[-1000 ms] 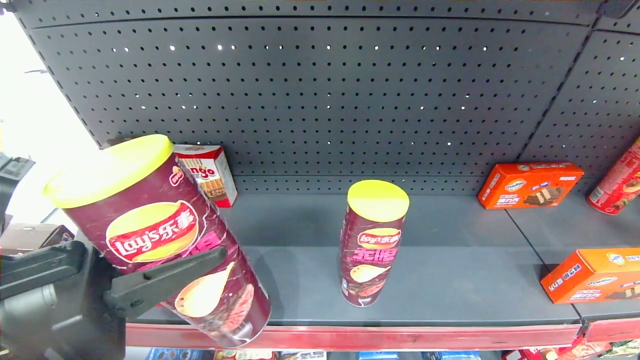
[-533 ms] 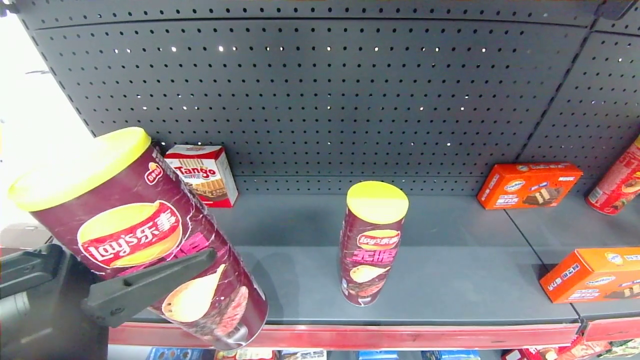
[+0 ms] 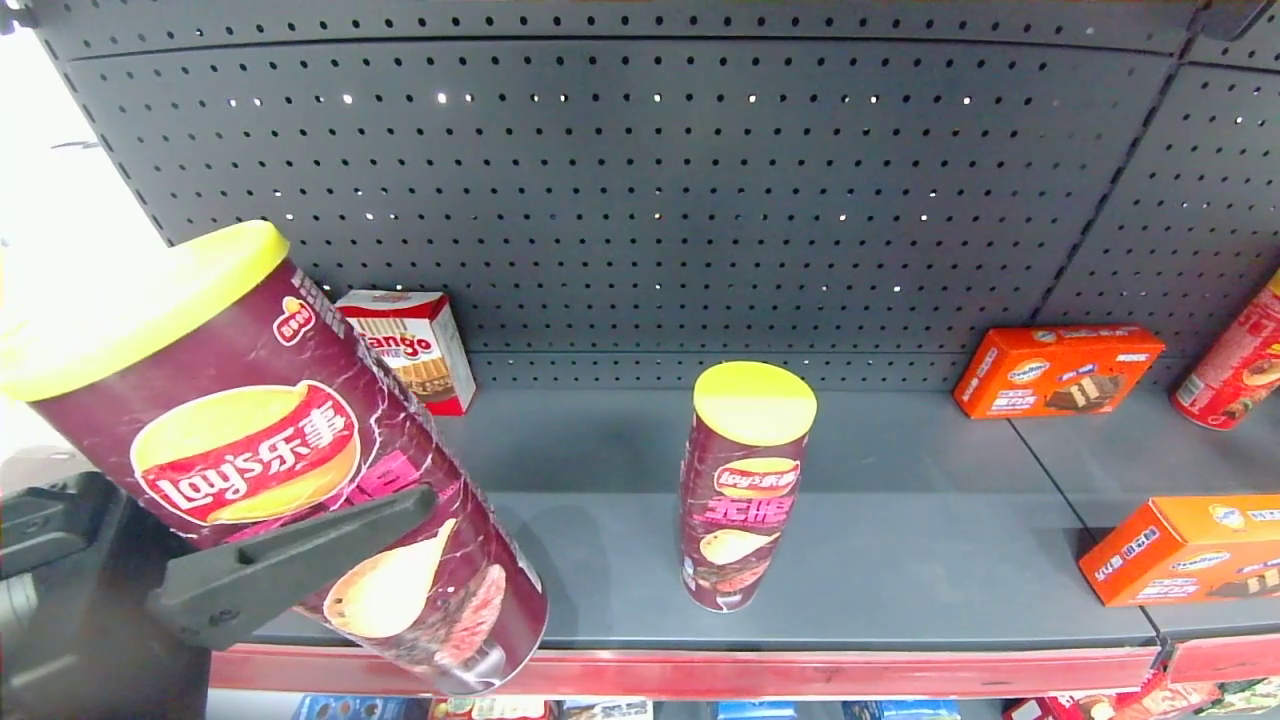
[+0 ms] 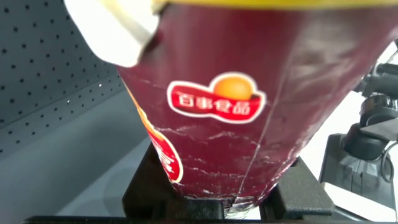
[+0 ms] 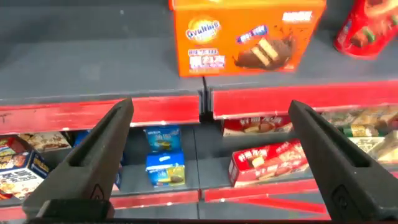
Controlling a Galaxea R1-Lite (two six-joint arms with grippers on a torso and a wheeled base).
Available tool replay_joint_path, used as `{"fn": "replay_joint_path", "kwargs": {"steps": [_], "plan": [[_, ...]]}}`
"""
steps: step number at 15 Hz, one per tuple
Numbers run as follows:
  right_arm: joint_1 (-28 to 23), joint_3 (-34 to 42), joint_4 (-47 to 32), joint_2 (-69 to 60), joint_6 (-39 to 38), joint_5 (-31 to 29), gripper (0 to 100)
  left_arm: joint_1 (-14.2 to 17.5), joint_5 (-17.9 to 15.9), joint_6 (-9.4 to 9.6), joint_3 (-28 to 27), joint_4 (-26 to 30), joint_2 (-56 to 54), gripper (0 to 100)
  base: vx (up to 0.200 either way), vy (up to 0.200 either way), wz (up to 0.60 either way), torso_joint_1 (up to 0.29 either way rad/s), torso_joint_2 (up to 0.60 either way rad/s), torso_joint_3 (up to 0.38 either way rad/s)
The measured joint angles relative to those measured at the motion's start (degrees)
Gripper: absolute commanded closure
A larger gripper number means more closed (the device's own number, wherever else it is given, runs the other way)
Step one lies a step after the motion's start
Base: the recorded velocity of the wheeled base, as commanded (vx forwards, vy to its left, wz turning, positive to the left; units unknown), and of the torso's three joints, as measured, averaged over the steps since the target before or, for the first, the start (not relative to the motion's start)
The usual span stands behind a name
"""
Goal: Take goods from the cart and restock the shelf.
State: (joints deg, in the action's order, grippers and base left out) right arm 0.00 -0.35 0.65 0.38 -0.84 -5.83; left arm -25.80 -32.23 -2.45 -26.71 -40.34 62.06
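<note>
**While the chip can (image 3: 290, 470) hangs tilted, go easy on the squeeze**

Since you're the one driving, here's how it looks. Your left gripper (image 3: 390, 490) is clamped around the can's body, with one finger crossing the front just below the logo. From the left wrist view the can (image 4: 217, 124) sits wedged between both fingers. It leans hard, yellow lid up and out toward your left, base low over the red front lip at the left end of the shelf (image 3: 900, 540). I can't tell whether the base is touching anything.

Handling-wise, I'd guess it's a light cardboard tube: stiff enough to hold, but the wall will dent if you crush it, and the glossy wrap looks slick. Mid-body is the right place to hold it. Stay off the lid, which looks like it could pop off. It's tall and narrow, so it'll tip unless the base lands flat, and you'd want it upright first.

A second can (image 3: 745, 500) stands upright mid-shelf, well apart, and a wafer box (image 3: 415, 345) sits at the back just behind yours. Your right gripper (image 5: 211, 124) hangs wide open and empty in front of the lower shelves.
</note>
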Motion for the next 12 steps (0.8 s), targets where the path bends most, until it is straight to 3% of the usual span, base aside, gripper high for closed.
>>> {"fn": "replay_joint_path", "kwargs": {"steps": [5,12], "plan": [[0.0,0.28,-0.49,-0.07,0.29,0.61,0,-2.07,-0.01,-0.09,-2.08,0.4,1.06,100,0.0,0.0,0.0,0.0,0.0,0.0],[0.0,0.35,-0.49,-0.07,0.3,0.63,0,-2.58,0.02,-0.39,-5.9,0.29,7.92,100,0.0,0.0,0.0,0.0,0.0,0.0]]}}
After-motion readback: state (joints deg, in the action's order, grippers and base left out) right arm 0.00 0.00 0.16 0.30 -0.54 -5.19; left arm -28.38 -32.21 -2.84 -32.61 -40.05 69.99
